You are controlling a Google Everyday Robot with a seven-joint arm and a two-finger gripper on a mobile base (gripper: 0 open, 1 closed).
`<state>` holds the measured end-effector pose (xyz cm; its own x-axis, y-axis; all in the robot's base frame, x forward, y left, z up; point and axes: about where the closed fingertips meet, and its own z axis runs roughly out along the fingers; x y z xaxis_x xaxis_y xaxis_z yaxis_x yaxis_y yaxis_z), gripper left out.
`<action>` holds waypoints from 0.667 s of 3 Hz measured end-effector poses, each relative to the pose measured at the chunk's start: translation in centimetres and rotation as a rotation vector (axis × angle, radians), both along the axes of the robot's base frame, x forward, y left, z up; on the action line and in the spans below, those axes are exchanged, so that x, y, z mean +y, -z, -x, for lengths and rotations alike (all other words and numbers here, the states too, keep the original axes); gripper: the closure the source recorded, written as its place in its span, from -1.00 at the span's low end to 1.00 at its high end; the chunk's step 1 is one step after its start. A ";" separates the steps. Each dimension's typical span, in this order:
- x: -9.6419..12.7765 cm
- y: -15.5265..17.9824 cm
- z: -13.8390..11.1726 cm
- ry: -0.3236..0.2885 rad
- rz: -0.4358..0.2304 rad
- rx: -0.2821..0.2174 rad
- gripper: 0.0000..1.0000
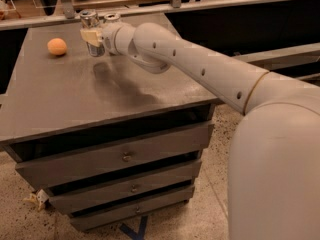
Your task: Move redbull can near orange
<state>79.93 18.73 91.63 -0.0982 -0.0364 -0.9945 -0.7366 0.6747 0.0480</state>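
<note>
Gripper (92, 36) sits just right of the orange (57, 46), fingers narrowed round the redbull can (90, 20) at mid-height. Can upright, near the orange but not touching; can't tell whether its base is on the table (75, 99) or just off it. A second can (111, 18) stands farther right of the orange, tight vs. the wrist.

Risks, as judged:
- Overshoot toward the orange: it's round, a nudge would send it rolling.
- Tall slim can may tip if let go tilted.
- Wrist could knock the second can over when backing off.
</note>
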 end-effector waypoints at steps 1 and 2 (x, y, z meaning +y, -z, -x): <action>1.2 0.0 -1.0 -0.002 -0.007 0.003 1.00; 2.6 0.4 -1.8 -0.015 -0.007 -0.003 1.00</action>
<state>81.72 21.37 91.22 -0.0943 -0.0304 -0.9951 -0.7467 0.6633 0.0505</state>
